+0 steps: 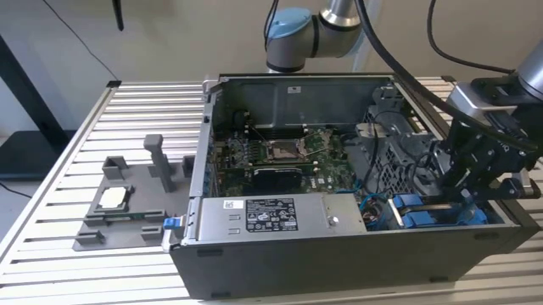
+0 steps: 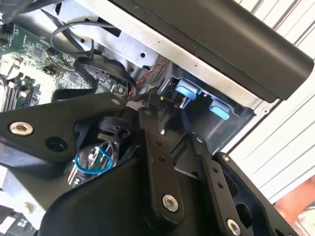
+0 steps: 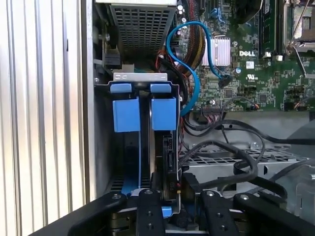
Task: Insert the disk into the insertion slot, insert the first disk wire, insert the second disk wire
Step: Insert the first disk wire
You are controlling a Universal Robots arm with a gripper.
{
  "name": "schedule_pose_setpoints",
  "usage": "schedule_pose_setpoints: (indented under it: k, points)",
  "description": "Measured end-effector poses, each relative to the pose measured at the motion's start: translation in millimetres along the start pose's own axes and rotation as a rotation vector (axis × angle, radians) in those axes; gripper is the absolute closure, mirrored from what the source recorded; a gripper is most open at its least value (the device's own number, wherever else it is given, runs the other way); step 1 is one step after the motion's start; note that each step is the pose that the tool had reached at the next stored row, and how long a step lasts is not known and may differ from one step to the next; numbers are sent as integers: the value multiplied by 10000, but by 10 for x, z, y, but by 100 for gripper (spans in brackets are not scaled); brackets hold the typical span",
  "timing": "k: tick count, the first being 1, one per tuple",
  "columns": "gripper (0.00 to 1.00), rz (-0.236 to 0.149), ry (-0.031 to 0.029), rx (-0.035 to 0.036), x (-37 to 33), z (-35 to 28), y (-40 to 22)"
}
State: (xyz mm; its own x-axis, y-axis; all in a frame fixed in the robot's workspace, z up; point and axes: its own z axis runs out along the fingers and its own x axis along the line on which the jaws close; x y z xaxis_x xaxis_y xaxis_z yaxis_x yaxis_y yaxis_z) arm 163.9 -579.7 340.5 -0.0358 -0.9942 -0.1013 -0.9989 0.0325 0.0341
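Pincer [image 3: 170,186] pinching disk [image 3: 166,157], edge-on in slot [image 3: 140,77].
Disk's long axis running from slot's blue clips [image 3: 163,113] back toward pincer. Exterior view: white printed label [image 1: 269,215] on power box [image 1: 339,215] just beside slot. First wrist view: blue cable [image 3: 195,88] looping over green board [image 3: 256,64] beyond slot. Second wrist view: clips seen close past pincer's links.

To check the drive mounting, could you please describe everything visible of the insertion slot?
The insertion slot is a dark metal bay with two side-by-side compartments, each headed by a bright blue plastic clip. It sits in a corner of the computer case, at the exterior view's right. A black disk seems seated in one compartment; the gripper hangs close above.
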Motion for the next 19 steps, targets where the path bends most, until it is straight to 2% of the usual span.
schedule_pose_setpoints:
  k: [9, 19]
  points:
    - [67, -1, -32, -1, -22, -216, 7]
    - [67, -1, -36, -1, -25, -245, 8]
